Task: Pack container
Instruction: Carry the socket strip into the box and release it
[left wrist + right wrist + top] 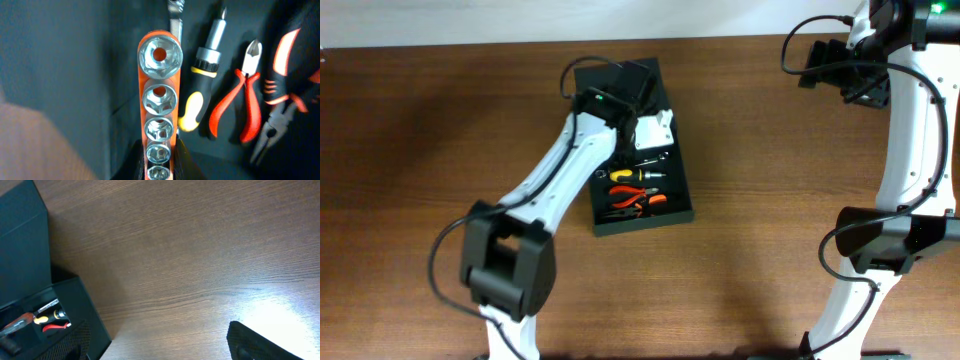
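Left hand [636,138], seen from overhead, is lowered into the open container [672,190]; the box lies on the table [440,120] nearer the far edge than the near one, about midway between the left and right edges, turned slightly askew; its lid [620,78] stands open on the far side; a yellow-handled screwdriver [642,175] and orange-handled cutters [638,198] lie in its near half; bare wood runs wide on both sides of the box and before it; the right hand [825,65] hangs by the far right corner, well apart from the container.

From the left wrist, the left hand [159,162] is clenched on an orange socket rail [159,90], with dark fingers [184,162] on either long edge; the container's dark inside [60,60] fills the left; to the right lie a wrench [175,17], the screwdriver [200,85], the cutters [240,100] and pliers [285,107], side by side, with narrow gaps.

From the right wrist, the container [85,325] and its lid [22,235] hold the left edge; the screwdriver [47,316] shows inside; open table [190,255] spreads beyond; the right hand [252,341] is released.
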